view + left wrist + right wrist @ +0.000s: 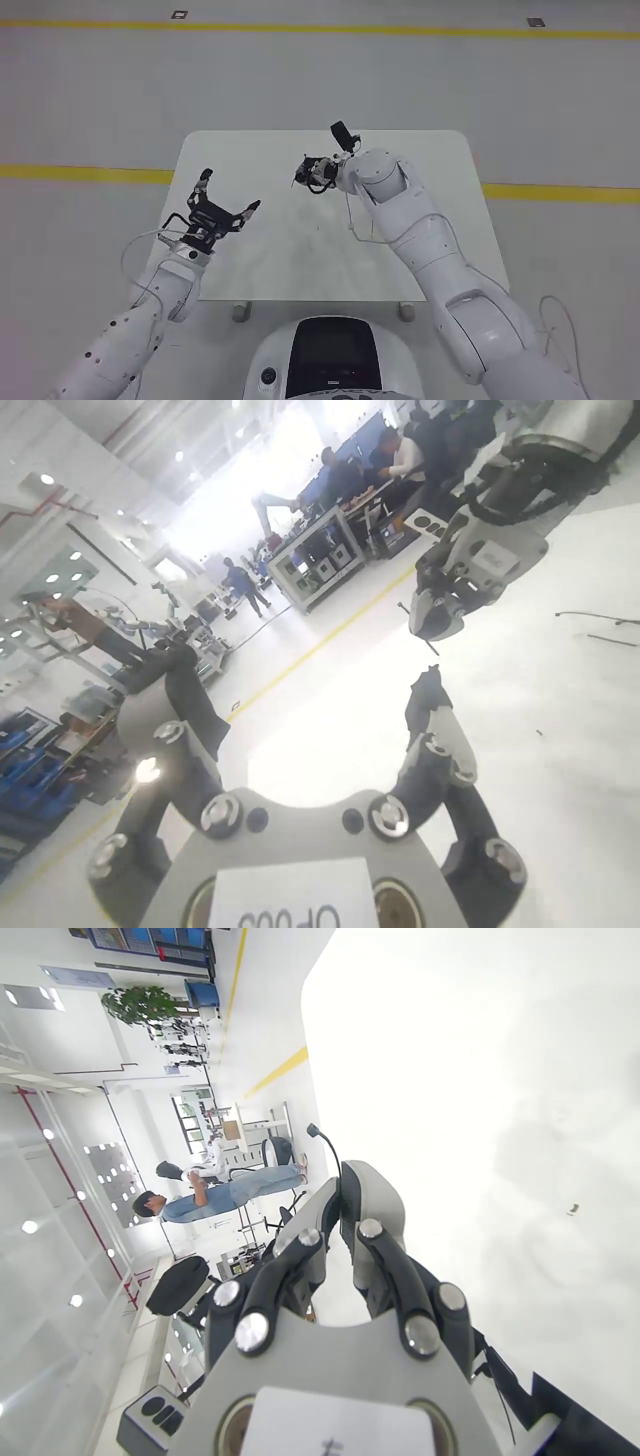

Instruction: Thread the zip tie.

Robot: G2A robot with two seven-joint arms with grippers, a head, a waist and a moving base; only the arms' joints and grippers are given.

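Patience first — our right pincer [340, 1178] is clamped on the zip tie [328, 1142], whose head sticks out past its tips. We should bring the spread, empty left pincer [300, 680] squarely to the free end.

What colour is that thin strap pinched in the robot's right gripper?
Black. The zip tie shows best in the right wrist view.
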